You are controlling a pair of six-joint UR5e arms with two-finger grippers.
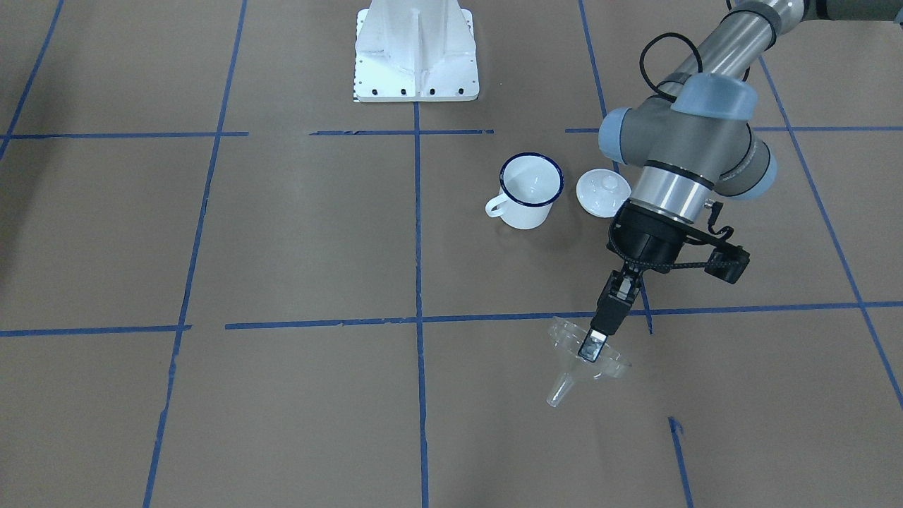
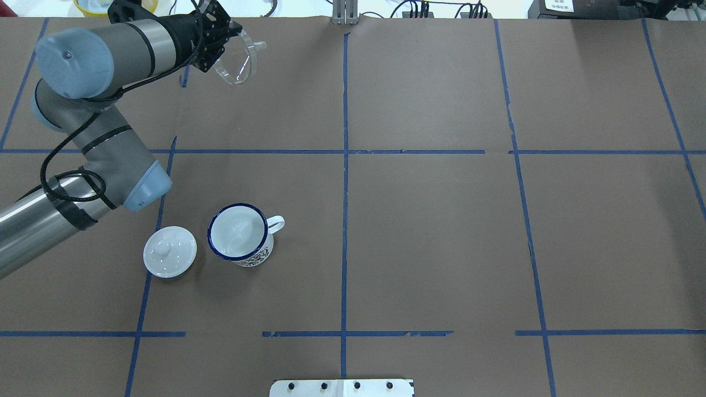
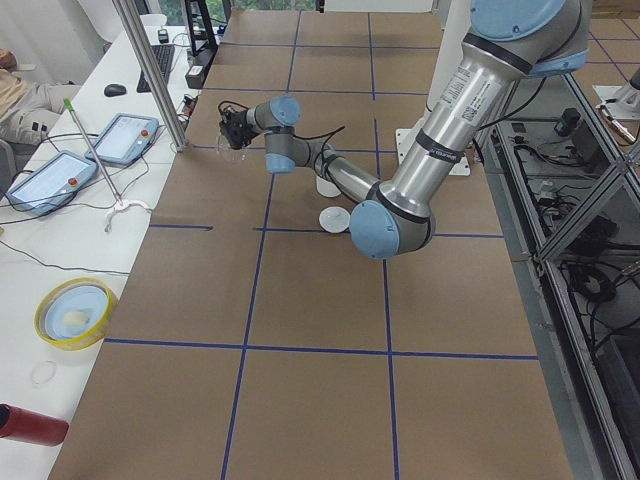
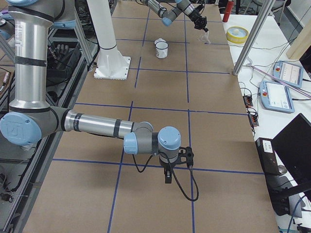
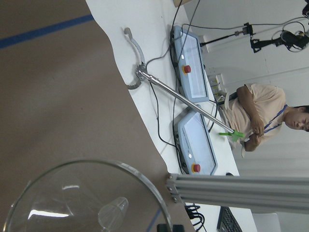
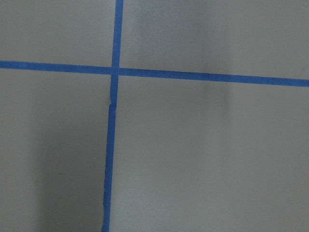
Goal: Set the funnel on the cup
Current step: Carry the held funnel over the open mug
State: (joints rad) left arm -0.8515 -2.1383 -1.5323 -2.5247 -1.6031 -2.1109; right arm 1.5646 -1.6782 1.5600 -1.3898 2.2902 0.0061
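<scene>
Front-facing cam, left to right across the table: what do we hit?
Order: white metal base plate → white enamel mug with dark blue rim → round white knobbed lid. Omitted: transparent clear funnel, overlapping the lid's span.

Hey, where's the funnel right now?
The funnel is at the top left of the overhead view, held by its rim in the left gripper, well beyond the cup and lid.

White knobbed lid (image 2: 170, 251) — brown papered table (image 2: 441, 248); blue tape grid (image 2: 345, 220)

One funnel (image 1: 608, 367), one cup (image 1: 530, 190) and one lid (image 1: 603, 192).
</scene>
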